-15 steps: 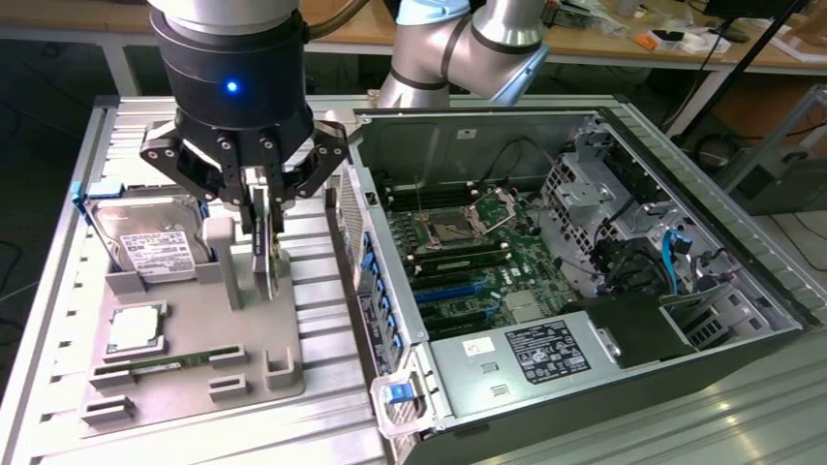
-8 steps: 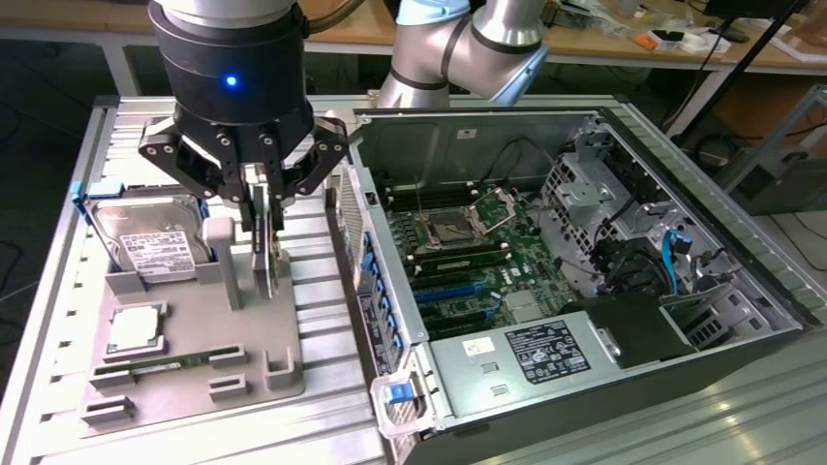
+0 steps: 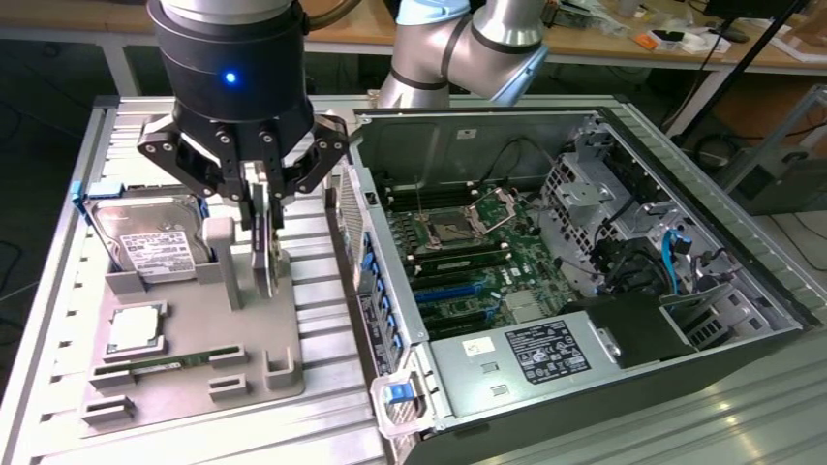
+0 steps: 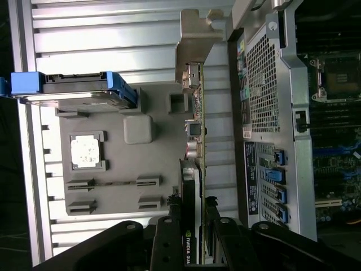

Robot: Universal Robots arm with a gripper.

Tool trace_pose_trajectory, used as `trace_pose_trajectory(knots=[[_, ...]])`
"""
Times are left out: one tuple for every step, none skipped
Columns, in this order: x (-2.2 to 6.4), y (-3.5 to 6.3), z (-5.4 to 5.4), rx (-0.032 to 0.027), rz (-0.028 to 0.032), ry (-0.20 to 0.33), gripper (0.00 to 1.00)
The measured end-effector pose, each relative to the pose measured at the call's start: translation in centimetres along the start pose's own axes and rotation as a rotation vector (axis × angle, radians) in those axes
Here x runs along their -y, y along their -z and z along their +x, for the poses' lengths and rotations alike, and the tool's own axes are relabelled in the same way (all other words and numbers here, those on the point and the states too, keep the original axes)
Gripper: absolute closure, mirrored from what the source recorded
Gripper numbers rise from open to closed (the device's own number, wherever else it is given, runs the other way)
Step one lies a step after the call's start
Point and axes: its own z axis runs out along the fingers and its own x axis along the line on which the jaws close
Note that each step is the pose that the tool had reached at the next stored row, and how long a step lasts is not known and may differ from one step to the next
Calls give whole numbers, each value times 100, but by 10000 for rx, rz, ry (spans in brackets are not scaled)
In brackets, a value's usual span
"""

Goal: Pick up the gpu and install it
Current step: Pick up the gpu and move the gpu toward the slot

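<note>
One gripper (image 3: 262,199) is closed on one gpu (image 3: 267,247), a dark card held on edge between its fingers over the grey tray (image 3: 259,329). I cannot tell whether the card's lower edge touches the tray. In the wrist view the card's pale bracket (image 4: 197,39) is at the end away from the fingers.

The tray also holds one hard drive (image 3: 153,247), one processor chip (image 3: 136,329) and one memory stick (image 3: 174,361).

Just beside the tray lies one open computer case (image 3: 440,145). Its perforated wall (image 3: 349,208), with a row of blue clips, stands between the card and the motherboard (image 3: 472,257).
</note>
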Motion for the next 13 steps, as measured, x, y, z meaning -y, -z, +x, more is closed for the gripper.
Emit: trace_pose_trajectory(knots=[[0, 3, 0, 0, 0, 0, 73], [0, 7, 0, 0, -1, 0, 73], [0, 12, 0, -1, 0, 0, 73], [-1, 15, 0, 0, 0, 0, 73], [-1, 19, 0, 0, 0, -1, 73], [-1, 23, -1, 0, 0, 0, 73], [-1, 27, -1, 0, -1, 0, 73], [-1, 30, -1, 0, -1, 0, 73], [-1, 36, -1, 0, -1, 0, 73], [-2, 42, -1, 0, -1, 0, 73], [-2, 46, -1, 0, 0, 0, 73], [-2, 49, -1, 0, -1, 0, 73], [-2, 54, -1, 0, 0, 0, 73]])
